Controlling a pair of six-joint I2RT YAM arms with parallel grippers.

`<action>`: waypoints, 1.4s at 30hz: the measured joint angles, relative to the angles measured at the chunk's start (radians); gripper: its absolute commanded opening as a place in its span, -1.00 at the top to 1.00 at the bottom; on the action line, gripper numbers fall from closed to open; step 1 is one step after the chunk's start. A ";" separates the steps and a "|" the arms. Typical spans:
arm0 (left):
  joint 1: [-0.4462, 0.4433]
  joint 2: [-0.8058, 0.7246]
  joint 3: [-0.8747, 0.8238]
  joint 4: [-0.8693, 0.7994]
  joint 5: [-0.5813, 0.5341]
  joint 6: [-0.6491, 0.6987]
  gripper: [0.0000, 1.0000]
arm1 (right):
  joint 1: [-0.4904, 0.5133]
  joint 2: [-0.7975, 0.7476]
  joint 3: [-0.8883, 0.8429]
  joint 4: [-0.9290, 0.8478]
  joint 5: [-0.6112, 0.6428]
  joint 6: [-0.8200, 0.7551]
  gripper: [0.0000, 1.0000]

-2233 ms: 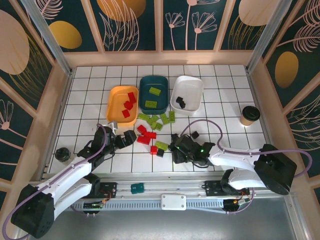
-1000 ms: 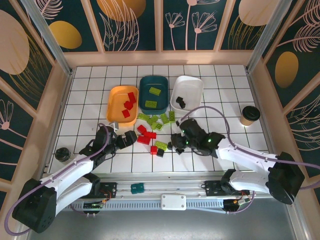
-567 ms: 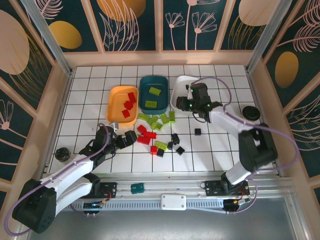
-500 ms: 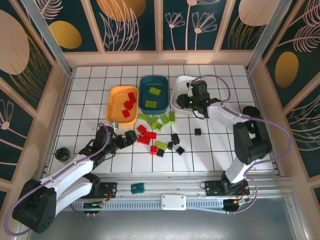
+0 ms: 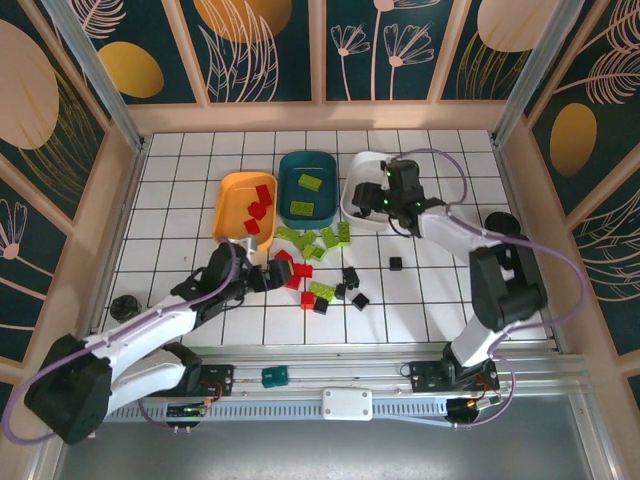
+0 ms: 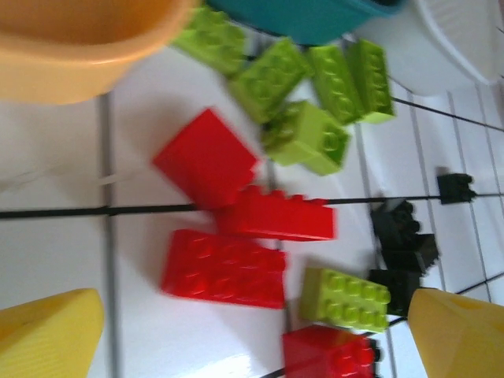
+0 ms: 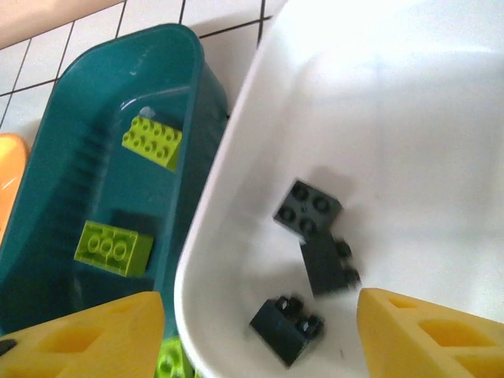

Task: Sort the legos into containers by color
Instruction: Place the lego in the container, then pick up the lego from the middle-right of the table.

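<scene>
Right gripper [image 7: 260, 337] hangs over the white tray [image 7: 441, 94], toward the far edge of the table [image 5: 170, 210], right of centre. Its fingers are apart with nothing between them. Three black bricks [image 7: 307, 209] lie inside; one looks smeared, so it may not be at rest. Risk: a finger clips the rim on lifting out and shoves the tray against the teal tray [image 7: 87, 110] just beside it. Left gripper [image 6: 252, 335], spread wide and empty, is over the loose pile mid-table. The red bricks [image 6: 224, 268] there touch one another, with a lime brick [image 6: 346, 298] just beside. Risk: closing takes two at once, or carries lime into the orange-yellow tray [image 6: 71, 47], or scatters the pile.
</scene>
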 measured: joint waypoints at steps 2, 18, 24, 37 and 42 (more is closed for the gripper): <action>-0.056 0.045 0.053 0.001 -0.026 0.014 -0.95 | 0.002 -0.081 -0.071 0.036 0.038 0.017 -0.33; -0.408 0.858 0.746 0.091 -0.206 0.240 -0.61 | -0.095 -0.805 -0.444 -0.042 0.314 0.131 -0.35; -0.452 1.016 0.874 0.095 -0.226 0.299 -0.65 | -0.109 -0.859 -0.444 -0.098 0.332 0.131 -0.35; -0.468 1.180 1.030 0.105 -0.299 0.349 -0.48 | -0.114 -0.898 -0.438 -0.147 0.330 0.131 -0.35; -0.487 1.210 1.064 0.106 -0.341 0.371 -0.23 | -0.115 -0.910 -0.434 -0.151 0.331 0.131 -0.36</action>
